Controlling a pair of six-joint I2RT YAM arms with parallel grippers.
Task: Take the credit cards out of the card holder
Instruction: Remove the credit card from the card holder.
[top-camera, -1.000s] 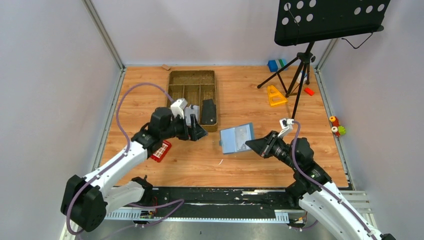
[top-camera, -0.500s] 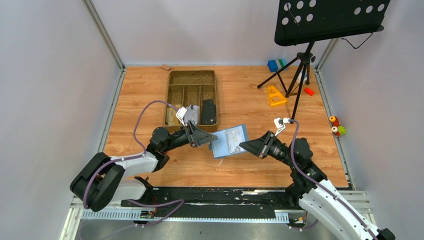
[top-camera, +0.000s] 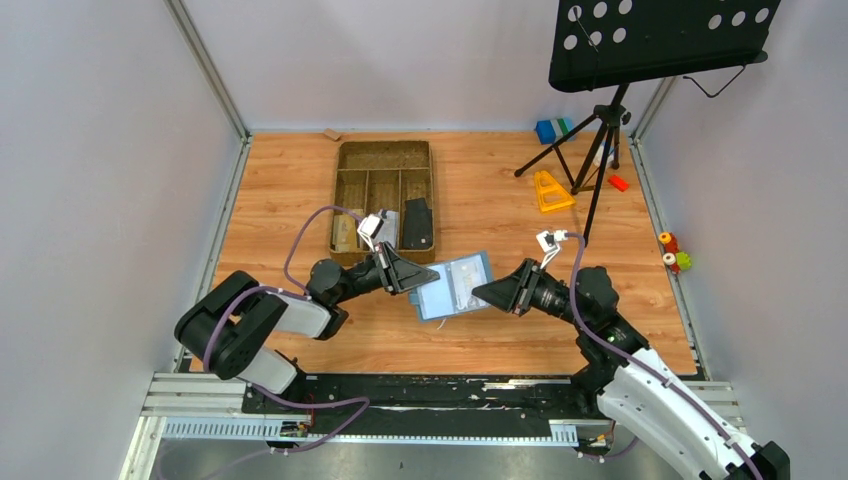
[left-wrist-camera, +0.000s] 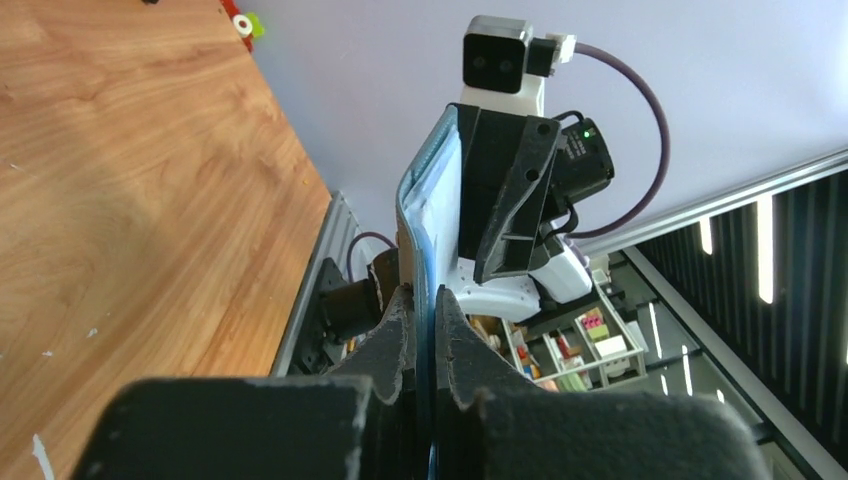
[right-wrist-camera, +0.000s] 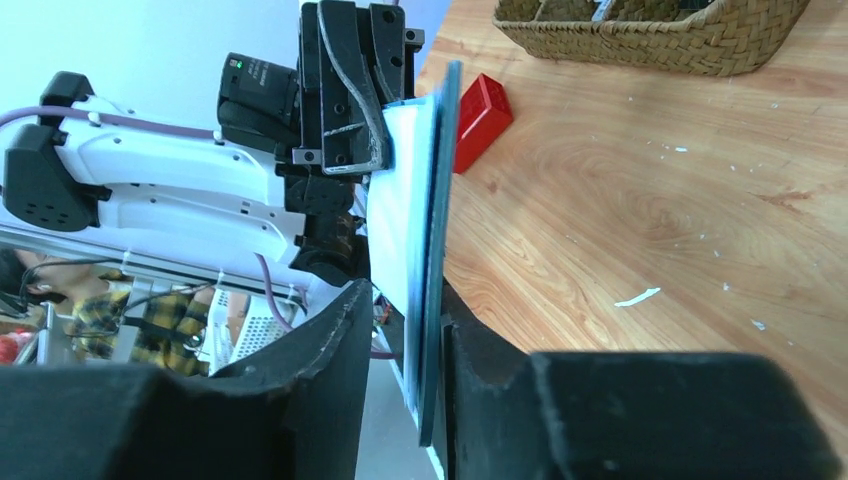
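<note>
The slate-blue card holder (top-camera: 455, 286) hangs open above the table's middle, between both grippers. Pale credit cards (top-camera: 466, 282) show in its inner pockets. My left gripper (top-camera: 430, 282) is shut on its left edge; in the left wrist view its fingers (left-wrist-camera: 422, 300) pinch the thin blue edge (left-wrist-camera: 415, 225). My right gripper (top-camera: 479, 293) straddles the right edge. In the right wrist view the holder (right-wrist-camera: 425, 200) rests against one finger of that gripper (right-wrist-camera: 405, 300), with a gap to the other, so the jaws are open.
A brown divided tray (top-camera: 385, 150) stands behind, with a tan card (top-camera: 345, 232) and a dark flat item (top-camera: 418, 225) inside. A red block (right-wrist-camera: 480, 118) lies near the left arm. A music stand tripod (top-camera: 598, 140), yellow triangle (top-camera: 550, 190) and small toys (top-camera: 675, 252) sit right.
My left arm swung in from the tray and shut on the holder's left edge. The right gripper, shut on the holder before, has loosened. The holder has shifted slightly left.
</note>
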